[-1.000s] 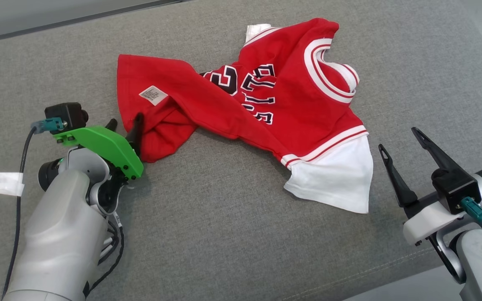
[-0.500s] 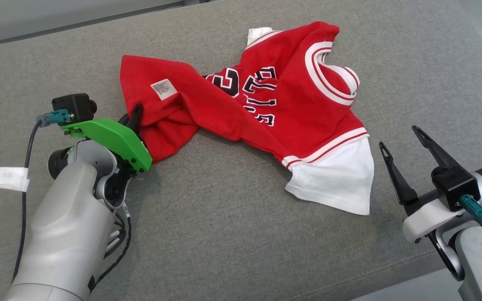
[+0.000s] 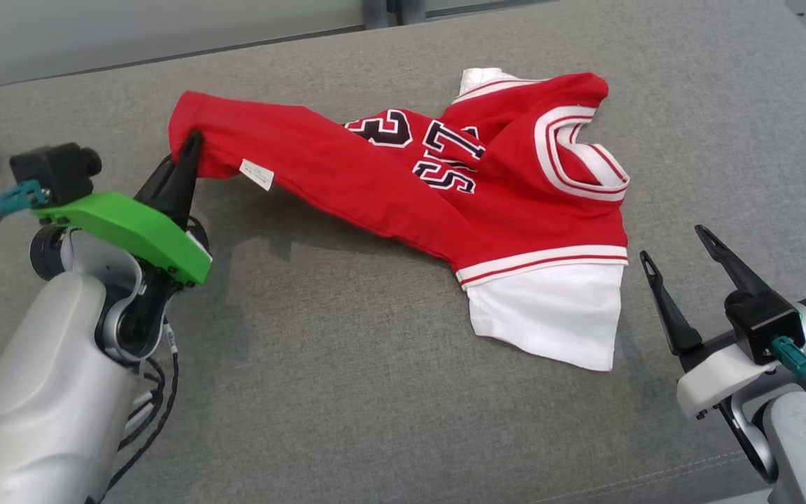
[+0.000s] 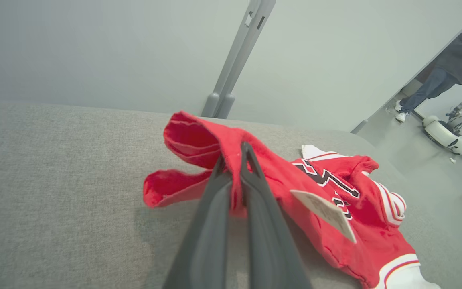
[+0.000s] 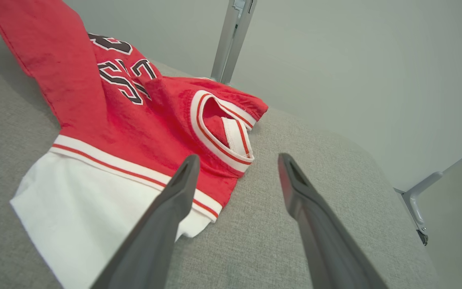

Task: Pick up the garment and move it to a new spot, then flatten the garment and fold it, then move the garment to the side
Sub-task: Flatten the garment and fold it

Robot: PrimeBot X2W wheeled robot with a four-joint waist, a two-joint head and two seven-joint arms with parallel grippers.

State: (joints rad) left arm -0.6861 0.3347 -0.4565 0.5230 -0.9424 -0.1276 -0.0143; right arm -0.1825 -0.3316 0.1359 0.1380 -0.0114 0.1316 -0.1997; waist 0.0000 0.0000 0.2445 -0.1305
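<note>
A grey woven upholstered cushion (image 3: pixel 347 392) spreads under everything. Behind it stands a pale grey wall (image 4: pixel 94 48) with a grey metal post (image 4: pixel 235 56) rising at its foot. Far off, a person (image 4: pixel 447 68) stands on the floor. The red-and-white jersey (image 3: pixel 515 203) lies across the cushion. The left gripper (image 3: pixel 186 150) is clenched on one red corner, holding it up off the fabric. The right gripper (image 3: pixel 672 243) hovers empty with its jaws spread, near the jersey's white end.

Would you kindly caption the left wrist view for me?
Left gripper shut on the red jersey, its edge raised above the grey cushion.
</note>
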